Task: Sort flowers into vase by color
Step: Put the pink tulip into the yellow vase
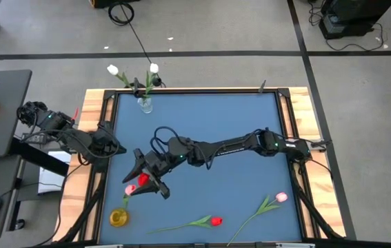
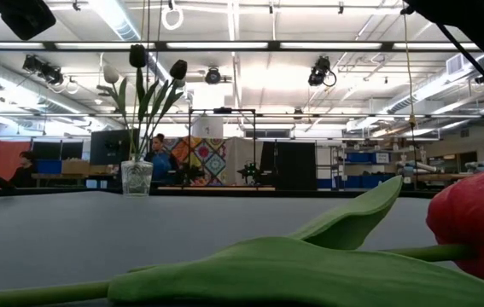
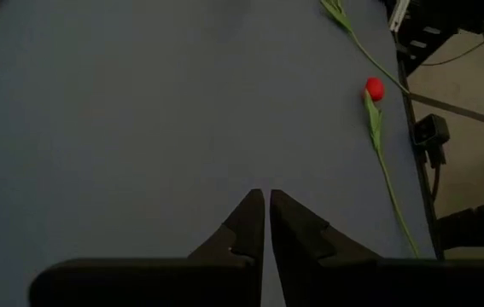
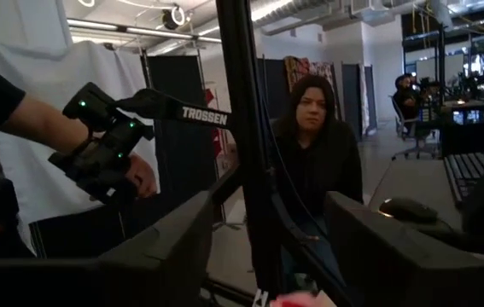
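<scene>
A clear glass vase [image 1: 144, 105] at the far left holds white tulips [image 1: 154, 68]; it also shows in the low view [image 2: 137, 177]. A yellow vase [image 1: 118, 218] at the near left holds a pink tulip [image 1: 129, 189]. My right gripper [image 1: 148, 178] is open above and just right of the yellow vase, with a red tulip head [image 1: 142, 180] between its fingers; a bit of red [image 4: 297, 300] shows low between them. A red tulip [image 1: 215, 221] and a pink tulip [image 1: 281, 198] lie flat near the front edge. My left gripper [image 3: 266, 213] is shut at the table's left edge. My right gripper stands open around the red tulip head [image 1: 142, 180]. I cannot tell whether either finger touches it, and its stem is hidden under the gripper.
The lying red tulip fills the low view's foreground with its leaf [image 2: 310, 264] and head [image 2: 481, 226]. The wooden table frame [image 1: 92, 103] borders the blue mat. People stand beyond the table's left side [image 4: 314, 145]. The mat's middle and far right are bare.
</scene>
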Tool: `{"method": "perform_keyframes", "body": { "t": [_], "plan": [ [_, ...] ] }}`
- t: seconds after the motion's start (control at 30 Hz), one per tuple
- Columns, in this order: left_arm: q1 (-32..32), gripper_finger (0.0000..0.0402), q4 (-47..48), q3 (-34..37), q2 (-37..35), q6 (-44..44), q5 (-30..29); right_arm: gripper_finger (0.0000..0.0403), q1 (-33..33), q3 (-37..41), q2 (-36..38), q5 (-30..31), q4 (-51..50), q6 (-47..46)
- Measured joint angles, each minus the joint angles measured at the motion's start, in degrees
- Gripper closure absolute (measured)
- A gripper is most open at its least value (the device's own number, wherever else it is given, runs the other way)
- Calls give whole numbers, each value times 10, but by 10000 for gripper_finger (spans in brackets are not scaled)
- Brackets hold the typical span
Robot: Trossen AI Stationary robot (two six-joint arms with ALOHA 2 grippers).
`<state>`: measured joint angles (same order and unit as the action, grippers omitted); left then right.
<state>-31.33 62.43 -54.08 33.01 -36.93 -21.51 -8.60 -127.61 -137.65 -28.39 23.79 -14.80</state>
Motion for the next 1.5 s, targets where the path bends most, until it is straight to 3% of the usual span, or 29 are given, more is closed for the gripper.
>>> {"method": "perform_keyframes", "body": {
  "t": [0.23,0.5,0.77,0.9,1.2,1.5],
  "plan": [
    [0,375,0,0,0,0,-20,145,3,0,21,15,-20,1],
    [0,393,0,0,0,-12,-32,167,21,0,103,75,-145,18],
    [0,396,0,0,0,-12,-44,179,34,0,165,98,-224,33],
    [0,396,0,0,0,-11,-45,179,34,0,173,139,-296,32],
    [0,396,7,0,0,-42,-44,210,24,0,174,323,-486,-93],
    [0,397,7,0,4,-94,-44,251,9,-1,193,404,-648,-185]
  ]
}}
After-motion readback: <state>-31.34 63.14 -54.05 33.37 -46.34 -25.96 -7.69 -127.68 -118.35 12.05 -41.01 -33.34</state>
